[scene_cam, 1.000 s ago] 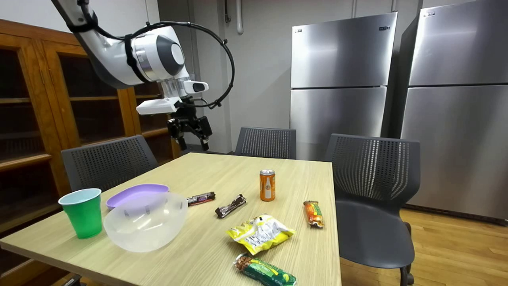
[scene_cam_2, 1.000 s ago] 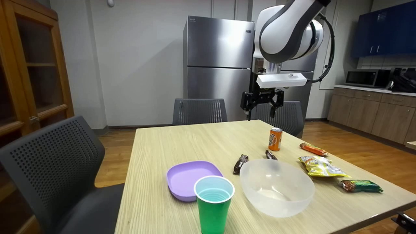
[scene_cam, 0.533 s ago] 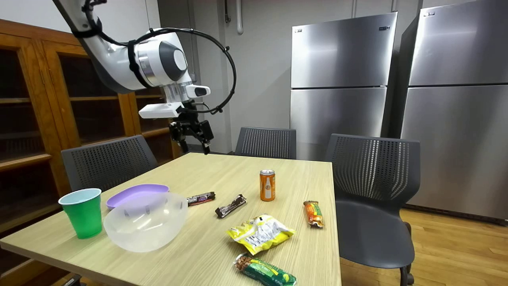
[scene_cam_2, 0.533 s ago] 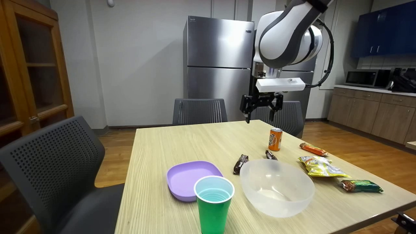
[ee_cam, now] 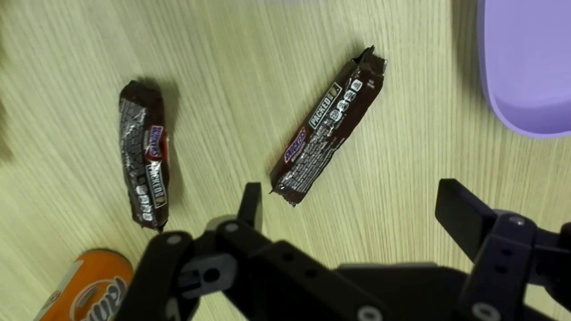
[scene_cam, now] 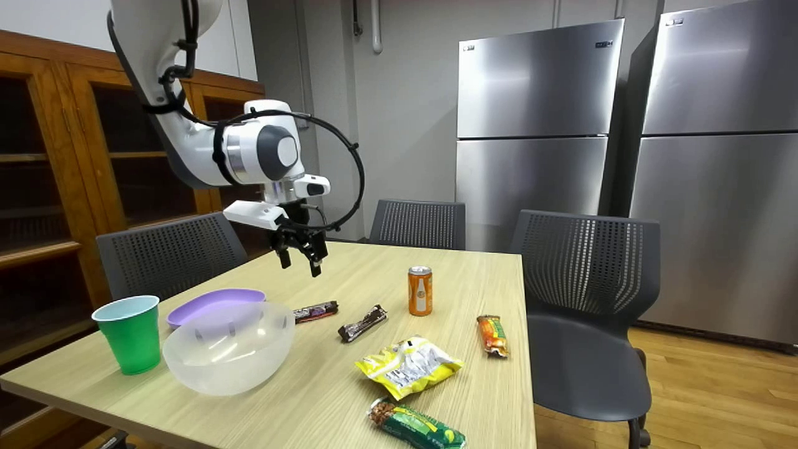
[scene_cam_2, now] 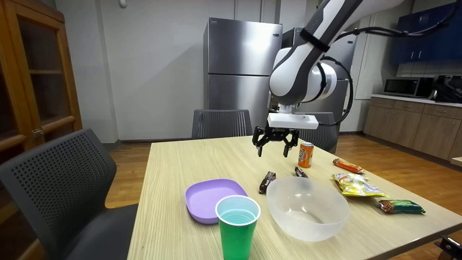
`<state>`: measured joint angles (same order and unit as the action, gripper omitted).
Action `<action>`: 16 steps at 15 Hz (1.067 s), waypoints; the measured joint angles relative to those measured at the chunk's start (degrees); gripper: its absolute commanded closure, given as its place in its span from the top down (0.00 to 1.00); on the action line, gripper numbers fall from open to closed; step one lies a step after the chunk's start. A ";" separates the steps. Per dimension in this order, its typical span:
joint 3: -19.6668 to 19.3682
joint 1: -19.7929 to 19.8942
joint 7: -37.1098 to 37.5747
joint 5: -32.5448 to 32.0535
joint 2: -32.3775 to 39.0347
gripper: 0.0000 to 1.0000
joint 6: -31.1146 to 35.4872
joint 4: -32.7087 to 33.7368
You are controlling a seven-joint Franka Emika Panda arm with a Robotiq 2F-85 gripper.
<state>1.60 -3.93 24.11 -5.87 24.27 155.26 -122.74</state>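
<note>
My gripper (ee_cam: 349, 191) stands open above the table, with nothing between its fingers (ee_cam: 464, 218). Both exterior views show the gripper (scene_cam: 300, 267) (scene_cam_2: 273, 154) hanging downward, apart from every object. Nearest is a dark Snickers bar (ee_cam: 328, 129) (scene_cam: 315, 312) (scene_cam_2: 267, 182), lying slanted; in the wrist view its lower end is close to the left fingertip. A second Snickers bar (ee_cam: 145, 156) (scene_cam: 363, 323) lies farther left in that view. The orange can (ee_cam: 91, 290) (scene_cam: 420, 292) (scene_cam_2: 305, 155) stands upright, partly hidden by the gripper in the wrist view.
A purple plate (ee_cam: 526, 67) (scene_cam_2: 213, 196), a frosted bowl (scene_cam: 230, 355) (scene_cam_2: 306, 213) and a green cup (scene_cam: 129, 337) (scene_cam_2: 238, 234) share the table. A yellow chip bag (scene_cam: 411, 366), a green-wrapped bar (scene_cam: 418, 426) and an orange-wrapped bar (scene_cam: 492, 337) lie along another side. Chairs (scene_cam: 418, 224) surround it.
My arm has come down, bringing the gripper lower over the table; in an exterior view it also shifted left, toward the bars. The jaws stayed open, and the tabletop objects have not moved.
</note>
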 measured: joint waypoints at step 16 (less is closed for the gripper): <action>-4.43 -5.83 0.38 6.52 14.61 1.00 0.36 9.76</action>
<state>-2.83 -9.75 24.48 0.65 38.87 155.61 -112.98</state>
